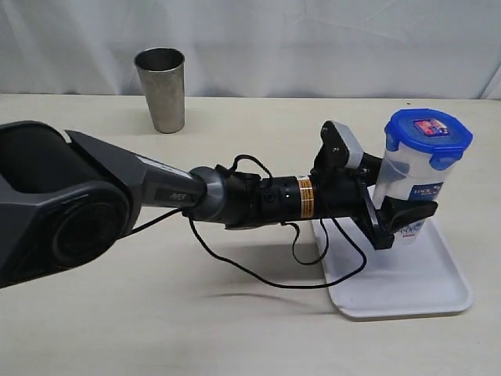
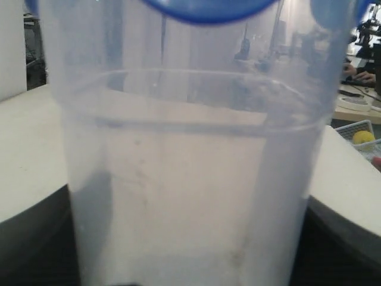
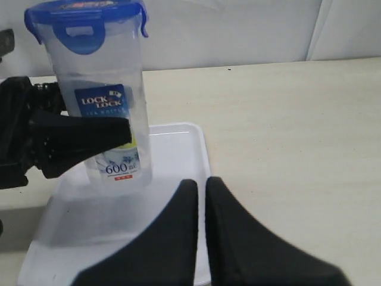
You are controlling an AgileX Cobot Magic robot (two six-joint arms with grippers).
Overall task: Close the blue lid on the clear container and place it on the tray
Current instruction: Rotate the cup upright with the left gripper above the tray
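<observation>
The exterior view looks down at a slant across the desk [image 1: 196, 337] toward a pale curtain [image 1: 313, 39], far enough to take in the tray [image 1: 423, 290] and the clear container [image 1: 407, 176]. The left wrist view sits so close to that container that its wall fills the picture. The right wrist view peers low over the right end effector [image 3: 201, 182] at the same container and tray.

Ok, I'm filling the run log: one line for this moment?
clear container: above tray, gripped by left gripper | blue lid: on | right gripper: shut
</observation>
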